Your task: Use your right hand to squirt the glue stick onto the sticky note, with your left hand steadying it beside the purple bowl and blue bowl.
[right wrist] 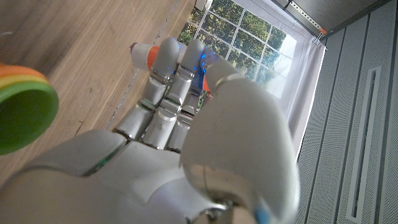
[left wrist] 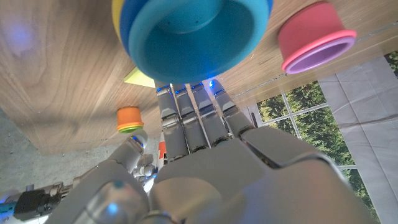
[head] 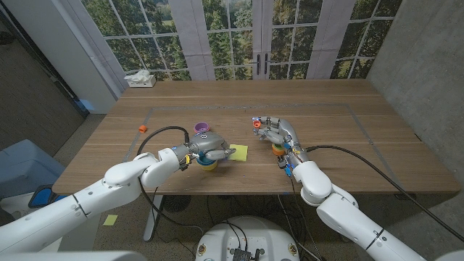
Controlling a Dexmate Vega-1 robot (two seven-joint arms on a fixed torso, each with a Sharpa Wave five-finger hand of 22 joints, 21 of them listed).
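glue stick (head: 257,124): orange, white-capped | right hand (head: 274,133): fingers curled around it | left hand (head: 205,146): fingers extended, hovering at note's edge

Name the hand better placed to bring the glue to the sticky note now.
Right. The right hand already grips the orange glue stick, while the left hand hovers beside the yellow sticky note, by the blue bowl.

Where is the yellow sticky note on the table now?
In the head view, the sticky note lies near the table's middle, just right of the left hand and the blue bowl.
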